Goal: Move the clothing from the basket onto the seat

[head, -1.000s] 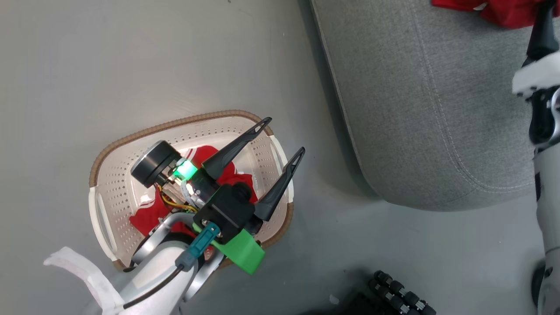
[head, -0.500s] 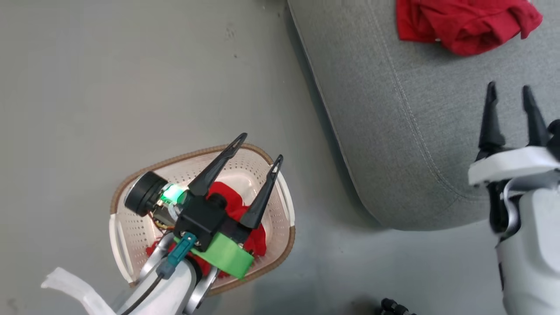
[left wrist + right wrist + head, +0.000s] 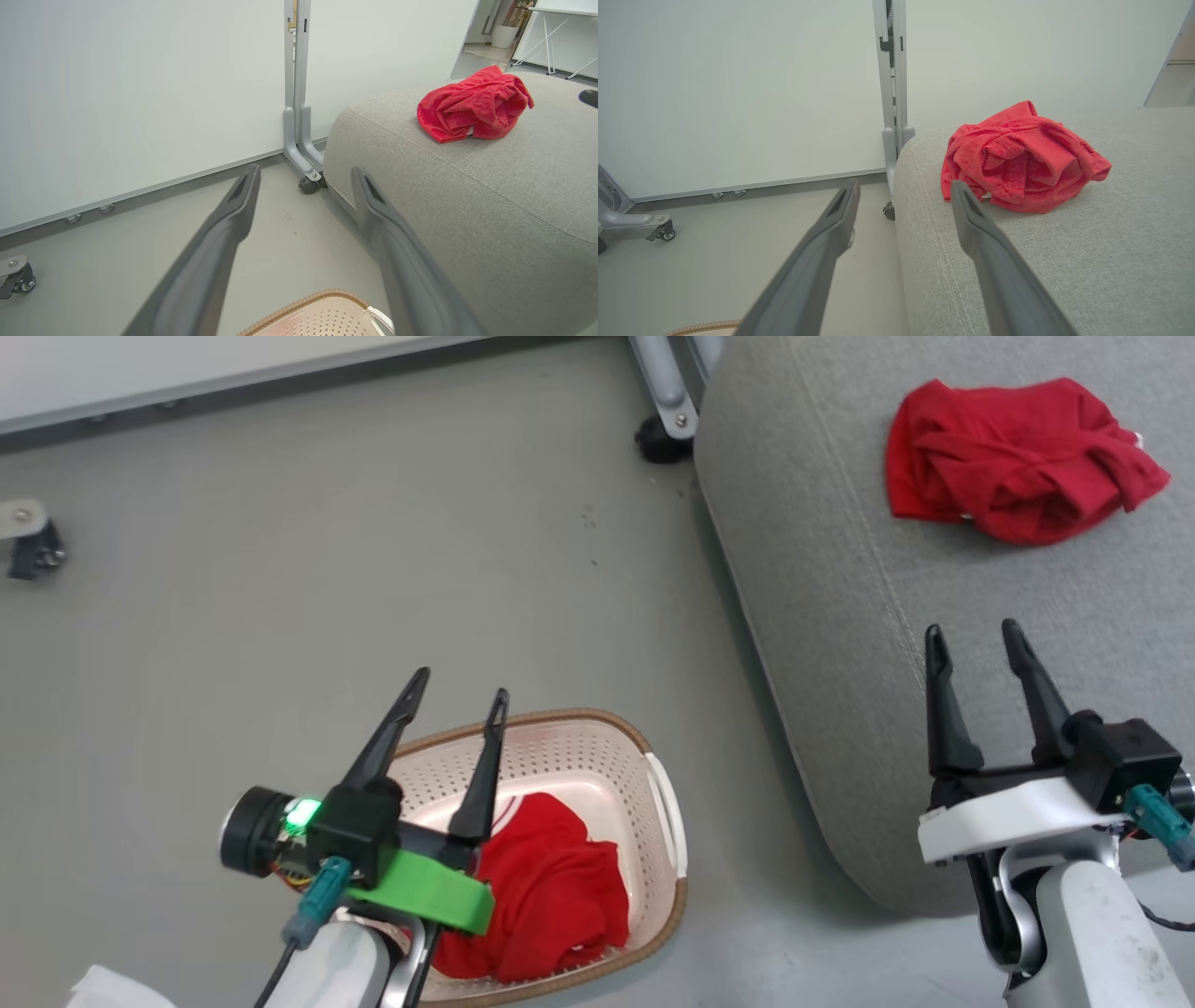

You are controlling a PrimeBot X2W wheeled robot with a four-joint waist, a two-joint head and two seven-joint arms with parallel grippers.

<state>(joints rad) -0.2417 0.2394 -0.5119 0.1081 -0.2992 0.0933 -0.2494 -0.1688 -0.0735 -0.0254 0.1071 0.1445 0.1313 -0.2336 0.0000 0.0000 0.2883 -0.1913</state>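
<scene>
Grey seat (image 3: 840,616), crumpled red clothing (image 3: 1018,457)

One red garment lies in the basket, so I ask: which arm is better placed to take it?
Probably the left: the left gripper, jaws open, hangs over the basket and red garment; the right gripper is over the seat.
</scene>
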